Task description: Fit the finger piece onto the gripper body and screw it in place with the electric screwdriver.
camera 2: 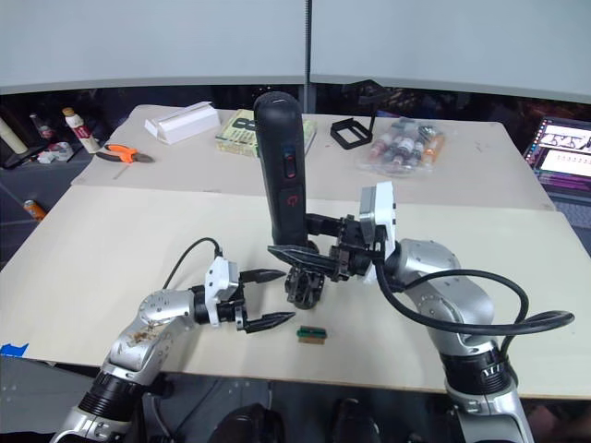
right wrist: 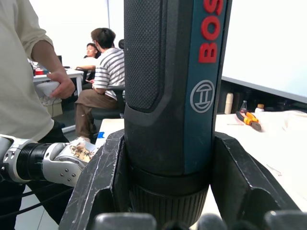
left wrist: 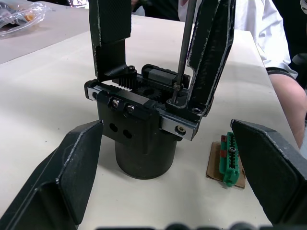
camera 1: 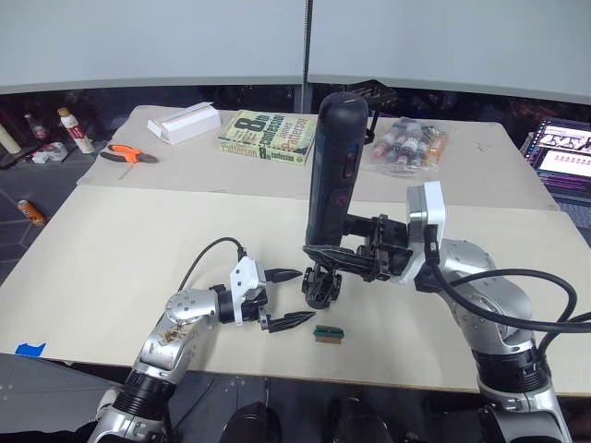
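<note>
The electric screwdriver [camera 1: 332, 171] stands upright over the gripper body [camera 1: 321, 286] near the table's front middle. My right gripper [camera 1: 340, 256] is shut on the screwdriver's lower end, its fingers [right wrist: 98, 182] on both sides of the barrel [right wrist: 168, 96]. In the left wrist view the thin bit [left wrist: 184, 48] comes down to a screw at the foot of the finger piece [left wrist: 211, 52], which stands upright on the gripper body [left wrist: 144, 143] beside a second black finger [left wrist: 112, 38]. My left gripper [camera 1: 288, 297] is open, just left of the body and apart from it.
A small green-and-tan block [camera 1: 327, 333] lies on the table just in front of the body. At the back are a book [camera 1: 268, 137], a white box [camera 1: 185, 123], orange pliers [camera 1: 129, 154], a bag of small bottles [camera 1: 406, 146] and a laptop [camera 1: 563, 152]. People sit beyond the table [right wrist: 108, 72].
</note>
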